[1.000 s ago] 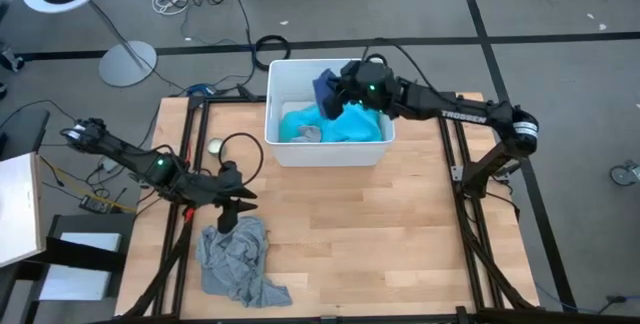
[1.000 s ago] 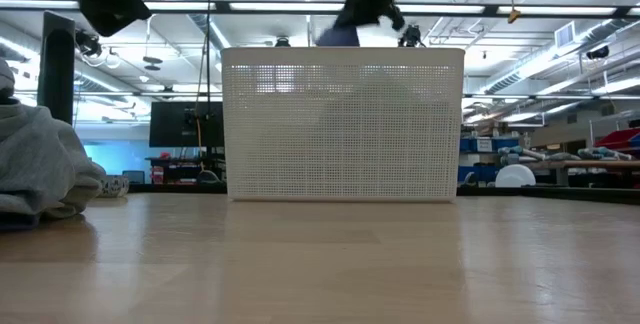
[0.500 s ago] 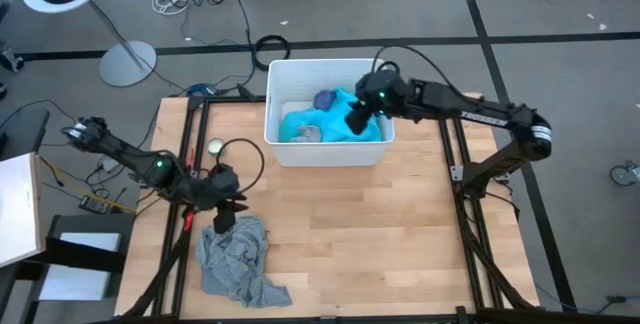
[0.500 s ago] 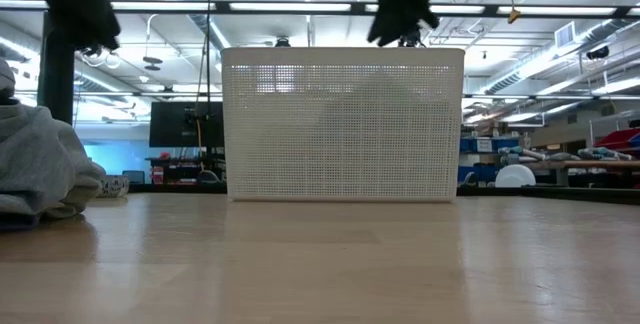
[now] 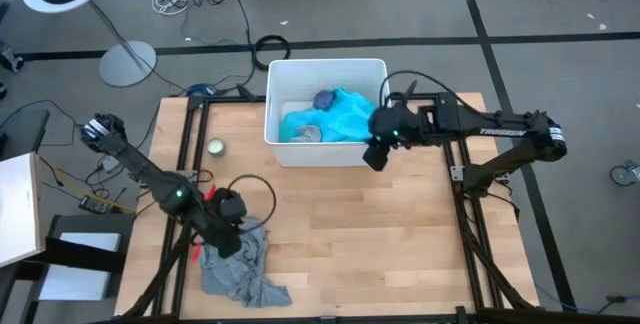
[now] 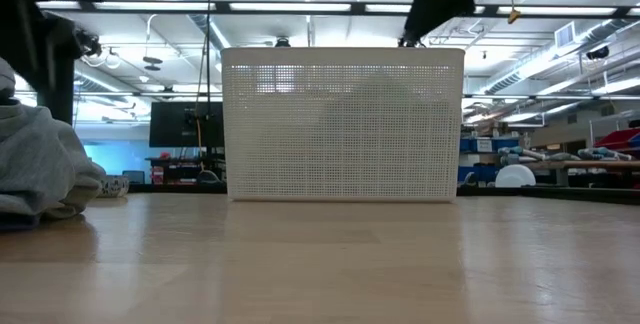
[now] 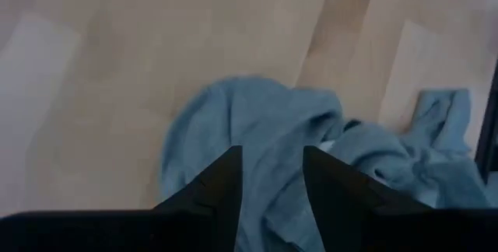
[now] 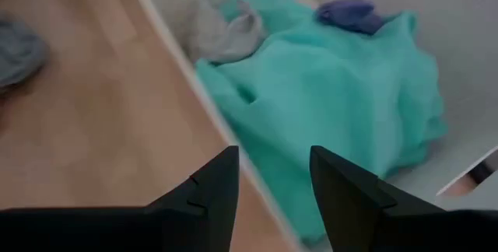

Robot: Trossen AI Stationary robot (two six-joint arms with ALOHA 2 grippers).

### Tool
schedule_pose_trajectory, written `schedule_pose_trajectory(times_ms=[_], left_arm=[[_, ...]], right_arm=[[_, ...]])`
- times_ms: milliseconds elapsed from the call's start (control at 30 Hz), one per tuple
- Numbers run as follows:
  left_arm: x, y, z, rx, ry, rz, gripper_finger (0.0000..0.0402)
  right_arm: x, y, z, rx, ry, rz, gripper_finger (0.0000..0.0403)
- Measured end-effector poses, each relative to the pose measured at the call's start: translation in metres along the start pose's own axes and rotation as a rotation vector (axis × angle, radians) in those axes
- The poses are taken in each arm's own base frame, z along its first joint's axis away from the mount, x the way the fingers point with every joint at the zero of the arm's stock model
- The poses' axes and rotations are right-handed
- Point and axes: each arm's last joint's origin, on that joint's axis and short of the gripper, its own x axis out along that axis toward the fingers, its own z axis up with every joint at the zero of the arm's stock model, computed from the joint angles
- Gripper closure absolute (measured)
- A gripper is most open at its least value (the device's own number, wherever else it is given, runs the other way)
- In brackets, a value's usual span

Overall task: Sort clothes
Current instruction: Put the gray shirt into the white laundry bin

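Observation:
A white bin [image 5: 275, 114] stands at the table's far middle. In it lie a turquoise garment [image 5: 345, 122] [image 8: 342, 96], a small dark blue piece [image 5: 325, 98] [image 8: 350, 11] on top of it, and a small grey sock [image 5: 308, 134] [image 8: 226, 34]. My right gripper [image 5: 375, 157] [image 8: 272, 178] hangs open over the bin's near right corner, holding nothing. A crumpled grey shirt [image 5: 238, 269] [image 7: 296, 139] [image 6: 40, 164] lies on the table at the near left. My left gripper [image 5: 232, 239] [image 7: 272, 178] hangs open above the shirt's far edge, fingers pointing down.
A small round object [image 5: 214, 147] lies on the table left of the bin. The bare wooden tabletop [image 5: 380, 244] stretches from the bin to the near edge. The bin's near wall [image 6: 340, 124] stands tall across the middle of the low view.
My right gripper has let go of the dark blue piece, which now lies on the turquoise garment in the bin, and has drawn back toward the table's near right, off the bin. My left gripper has gone toward the near edge and down over the grey shirt.

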Motion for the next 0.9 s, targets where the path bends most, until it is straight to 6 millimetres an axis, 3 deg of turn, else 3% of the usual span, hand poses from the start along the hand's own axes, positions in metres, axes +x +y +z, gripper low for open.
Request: schedule_pose_trajectory(times_ms=[267,433,667,900], left_arm=[[0.035,-0.011,-0.012,0.008,0.104,0.129,0.0273],[0.049,-0.016,-0.015,0.016,0.143,0.139,0.0379],[0.039,-0.024,-0.006,0.043,0.063,0.066,0.0398],[0.006,-0.037,0.02,0.111,-0.065,-0.002,0.04]], right_arm=[[-0.03,0.026,-0.02,0.058,-0.025,0.126,0.0245],[-0.05,0.053,-0.044,0.014,-0.027,0.149,0.0247],[-0.046,0.089,-0.118,-0.045,-0.119,0.062,0.0248],[0.002,0.109,-0.208,0.156,-0.267,0.197,0.0248]])
